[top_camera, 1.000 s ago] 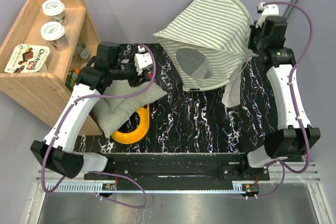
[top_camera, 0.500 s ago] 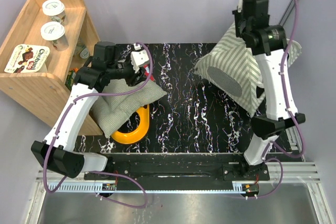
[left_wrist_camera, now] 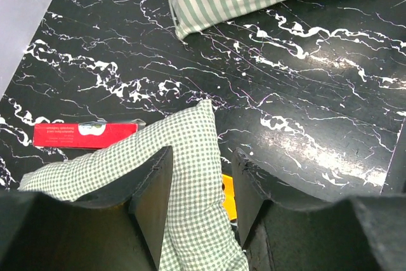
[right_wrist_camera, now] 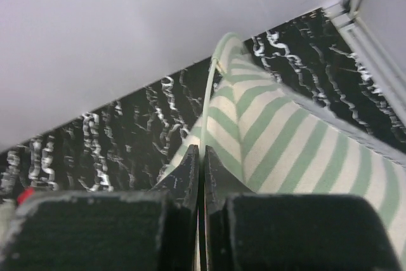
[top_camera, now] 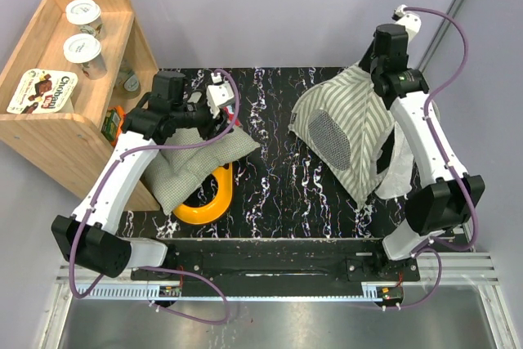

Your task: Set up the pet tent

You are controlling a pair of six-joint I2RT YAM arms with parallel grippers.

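- the pet tent (top_camera: 343, 132) sits on the right half of the table (top_camera: 270, 177), tilted and partly collapsed, with its mesh window (top_camera: 329, 140) facing the centre
- the right gripper (right_wrist_camera: 202, 150) is clenched on the tent's thin pole (right_wrist_camera: 210, 87) at the striped top edge, towards the far side
- the left gripper (left_wrist_camera: 202, 157) stands parted in the air well above the checked cushion (left_wrist_camera: 190, 138); nothing is between its fingers, so no clamp is judged
- step in hand, as judged: raising and shaping the tent by its pole
- the next move calls for drawing the pole until the fabric stands taut and the base lies flat; the thin pole slipping from the pinch is the risk
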